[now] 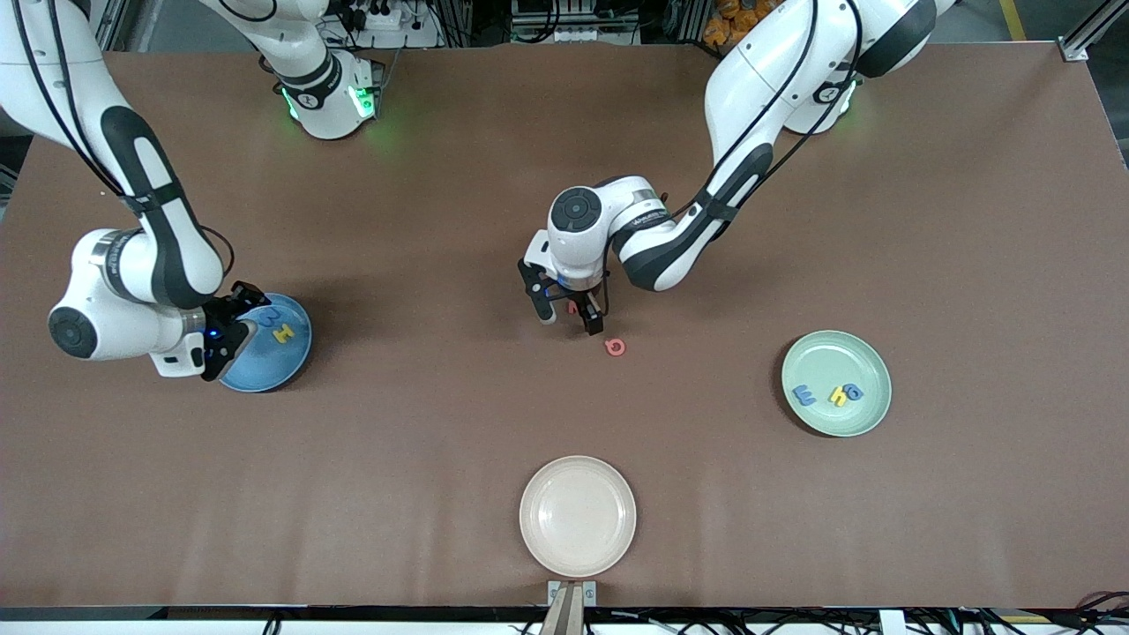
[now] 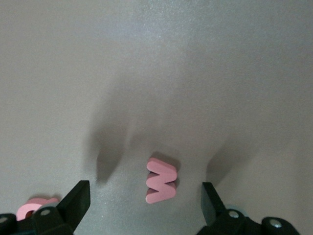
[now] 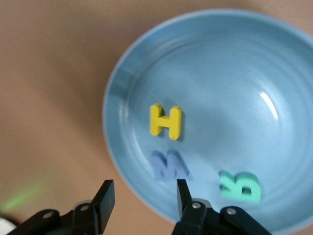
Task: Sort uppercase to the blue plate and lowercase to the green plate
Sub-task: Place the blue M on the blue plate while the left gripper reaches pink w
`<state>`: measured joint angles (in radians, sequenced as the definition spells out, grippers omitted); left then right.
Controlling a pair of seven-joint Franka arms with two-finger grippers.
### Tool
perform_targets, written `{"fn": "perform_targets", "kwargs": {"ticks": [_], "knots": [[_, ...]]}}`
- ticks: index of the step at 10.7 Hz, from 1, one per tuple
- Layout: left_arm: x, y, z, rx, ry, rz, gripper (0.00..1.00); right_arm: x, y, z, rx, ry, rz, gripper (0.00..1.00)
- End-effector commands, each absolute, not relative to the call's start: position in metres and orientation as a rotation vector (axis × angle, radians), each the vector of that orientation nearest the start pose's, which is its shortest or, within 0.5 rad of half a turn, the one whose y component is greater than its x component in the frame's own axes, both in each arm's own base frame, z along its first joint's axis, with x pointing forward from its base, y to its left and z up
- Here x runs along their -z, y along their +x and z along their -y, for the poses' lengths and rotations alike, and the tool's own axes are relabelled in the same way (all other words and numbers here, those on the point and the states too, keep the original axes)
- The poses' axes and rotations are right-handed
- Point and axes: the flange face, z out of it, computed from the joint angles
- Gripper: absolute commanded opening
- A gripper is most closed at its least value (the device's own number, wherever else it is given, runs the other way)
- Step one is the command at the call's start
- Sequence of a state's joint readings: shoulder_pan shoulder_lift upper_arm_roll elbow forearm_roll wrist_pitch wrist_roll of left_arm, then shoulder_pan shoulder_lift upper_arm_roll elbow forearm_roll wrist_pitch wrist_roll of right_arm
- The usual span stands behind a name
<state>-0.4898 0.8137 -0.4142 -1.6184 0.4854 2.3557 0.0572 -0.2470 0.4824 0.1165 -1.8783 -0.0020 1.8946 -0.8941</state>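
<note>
Brown tabletop, two arms at work sorting foam letters.

From the front we see the left gripper point(image 1: 569, 317) low at table centre, jaws spread around the small red foam w point(image 1: 572, 307); the red foam Q point(image 1: 615, 347) lies at its 4 o'clock. The pale mint-green plate point(image 1: 869, 414), toward the left arm's end, holds three letters, with open table between. The right gripper point(image 1: 231, 324) hangs over the round sky-blue plate point(image 1: 295, 357).

In the left wrist view the w point(image 2: 160, 180) sits between the fingers, untouched; closing off-centre could flick it toward the Q point(image 2: 34, 207).

In the right wrist view the jaws stand parted and empty over the plate's rim point(image 3: 108, 115), above yellow H point(image 3: 166, 121), blue M point(image 3: 169, 165) and teal-green R point(image 3: 239, 187); dipping could clip that rim.
</note>
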Motion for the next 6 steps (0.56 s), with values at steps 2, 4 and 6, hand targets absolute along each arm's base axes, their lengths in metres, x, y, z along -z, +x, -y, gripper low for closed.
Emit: {"fn": "perform_targets", "kwargs": {"ticks": [2,4,6], "knots": [[-0.176,0.456,0.517,0.087,-2.558,-1.724,1.0,-0.291,0.594,0.029,-0.579,-2.739,0.793,0.59],[-0.171,0.455,0.517,0.076,-2.55,-1.725,1.0,-0.305,0.597,0.002,-0.552,-2.76,0.673,0.59],[-0.17,0.456,0.517,0.077,-2.551,-1.721,1.0,-0.316,0.594,-0.029,-0.582,-2.807,0.542,0.59]]}}
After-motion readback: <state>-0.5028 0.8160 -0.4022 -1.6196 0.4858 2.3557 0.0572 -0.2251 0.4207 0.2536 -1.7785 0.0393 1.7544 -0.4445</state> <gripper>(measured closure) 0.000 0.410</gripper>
